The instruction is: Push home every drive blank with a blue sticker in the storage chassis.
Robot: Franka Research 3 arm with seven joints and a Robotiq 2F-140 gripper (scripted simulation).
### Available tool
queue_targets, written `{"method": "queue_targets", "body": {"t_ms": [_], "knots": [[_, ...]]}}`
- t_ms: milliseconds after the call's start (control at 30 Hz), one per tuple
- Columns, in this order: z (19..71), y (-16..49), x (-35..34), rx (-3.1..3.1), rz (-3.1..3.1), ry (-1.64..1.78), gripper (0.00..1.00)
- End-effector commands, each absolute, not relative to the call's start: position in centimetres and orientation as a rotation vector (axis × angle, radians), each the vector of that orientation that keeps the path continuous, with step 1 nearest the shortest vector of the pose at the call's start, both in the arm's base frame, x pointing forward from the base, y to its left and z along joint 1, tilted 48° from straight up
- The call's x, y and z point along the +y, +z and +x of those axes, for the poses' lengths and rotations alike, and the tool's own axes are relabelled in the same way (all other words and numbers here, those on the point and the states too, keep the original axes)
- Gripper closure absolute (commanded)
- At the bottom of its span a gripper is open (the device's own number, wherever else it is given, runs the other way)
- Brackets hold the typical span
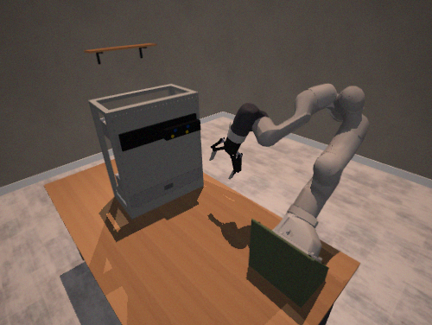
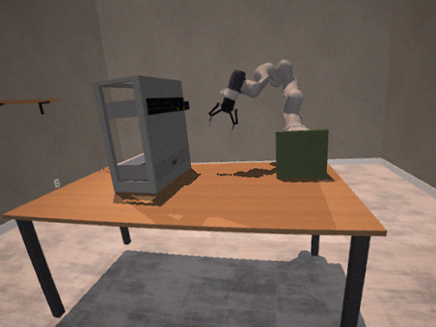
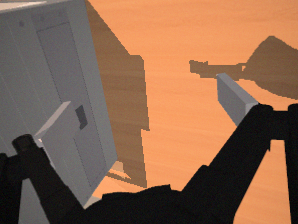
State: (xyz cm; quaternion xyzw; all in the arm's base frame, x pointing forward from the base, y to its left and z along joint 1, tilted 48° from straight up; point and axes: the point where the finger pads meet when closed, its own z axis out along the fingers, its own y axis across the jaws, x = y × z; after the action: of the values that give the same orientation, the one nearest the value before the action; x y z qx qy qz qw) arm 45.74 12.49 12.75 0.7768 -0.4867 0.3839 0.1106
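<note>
The grey rack (image 1: 155, 168) (image 2: 168, 140) (image 3: 25, 80) stands upright on the table. Its black storage chassis (image 1: 140, 137) (image 2: 160, 105) is high in the front. A dark block of blanks stands out at the chassis's right end. It shows two blue stickers, one on the left (image 1: 175, 130) and one on the right (image 1: 187, 126), each above a yellow sticker, left (image 1: 173, 136) and right (image 1: 187, 131). Single blank edges are too dark to tell. My gripper (image 1: 221, 167) (image 2: 222, 125) (image 3: 144, 100) is open and empty, in front of the rack, pointing down, clear of it and below chassis height.
A green panel (image 1: 285, 264) (image 2: 302, 155) stands on the table (image 1: 173, 268) (image 2: 221, 204) in front of the arm's base. A wall shelf (image 1: 121, 47) (image 2: 20, 102) hangs behind the rack. The rack's side is an open frame.
</note>
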Motion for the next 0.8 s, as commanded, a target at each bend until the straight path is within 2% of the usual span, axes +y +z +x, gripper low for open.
{"method": "queue_targets", "body": {"t_ms": [0, 767], "knots": [[45.9, 13.3, 11.7, -1.524, 2.177, 1.275, 0.00], [47.4, 16.6, 13.6, -1.302, 2.146, 1.806, 0.00]]}}
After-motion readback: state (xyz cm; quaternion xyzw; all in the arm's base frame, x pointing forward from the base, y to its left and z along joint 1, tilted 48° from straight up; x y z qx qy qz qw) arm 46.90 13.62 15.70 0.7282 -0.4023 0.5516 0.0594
